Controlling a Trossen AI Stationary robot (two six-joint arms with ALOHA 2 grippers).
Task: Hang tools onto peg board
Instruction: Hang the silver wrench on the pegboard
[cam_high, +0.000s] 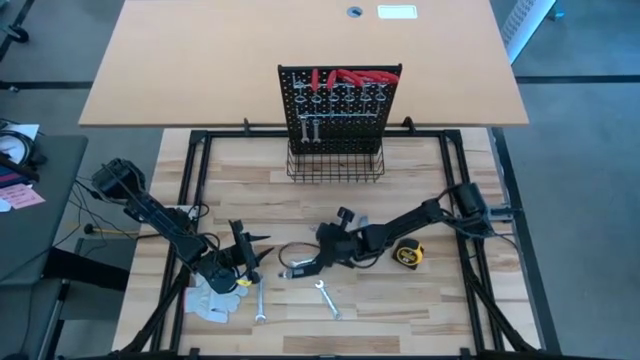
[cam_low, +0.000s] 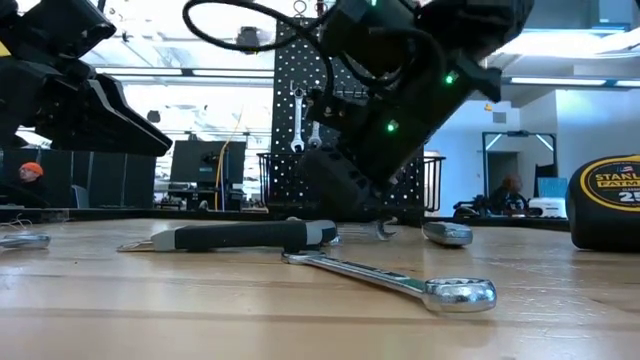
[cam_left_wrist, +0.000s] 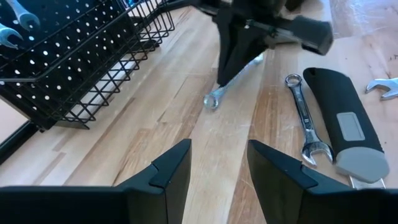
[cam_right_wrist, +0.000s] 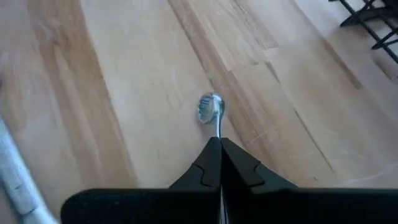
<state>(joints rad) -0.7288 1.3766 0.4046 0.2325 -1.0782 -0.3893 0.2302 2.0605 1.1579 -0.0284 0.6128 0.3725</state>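
Observation:
The peg board (cam_high: 340, 95) stands at the table's far side with wrenches and red-handled tools on its hooks and a wire basket (cam_high: 335, 165) at its base. My right gripper (cam_high: 325, 242) is at mid-table, shut on a small silver wrench (cam_right_wrist: 211, 109). My left gripper (cam_left_wrist: 217, 168) stands open to its left, holding nothing. A black-handled tool (cam_high: 300, 265), three loose wrenches (cam_high: 327, 298) (cam_high: 259, 303) and a yellow-black tape measure (cam_high: 407, 256) lie flat on the table. My right gripper pinches the wrench's shaft (cam_right_wrist: 218, 129) between its two fingertips, a short way behind the ring end (cam_right_wrist: 210, 107). The fingers (cam_left_wrist: 229, 62) slant down from the table's right side. The ring end (cam_left_wrist: 211, 99) lies on or just above the wood; I cannot tell which.
White gloves (cam_high: 215, 300) lie near the left front corner, under the left arm. A grey and black utility knife (cam_left_wrist: 345, 118) and a wrench (cam_left_wrist: 305, 118) lie close beside the right gripper. Bare wood lies between the grippers and the basket.

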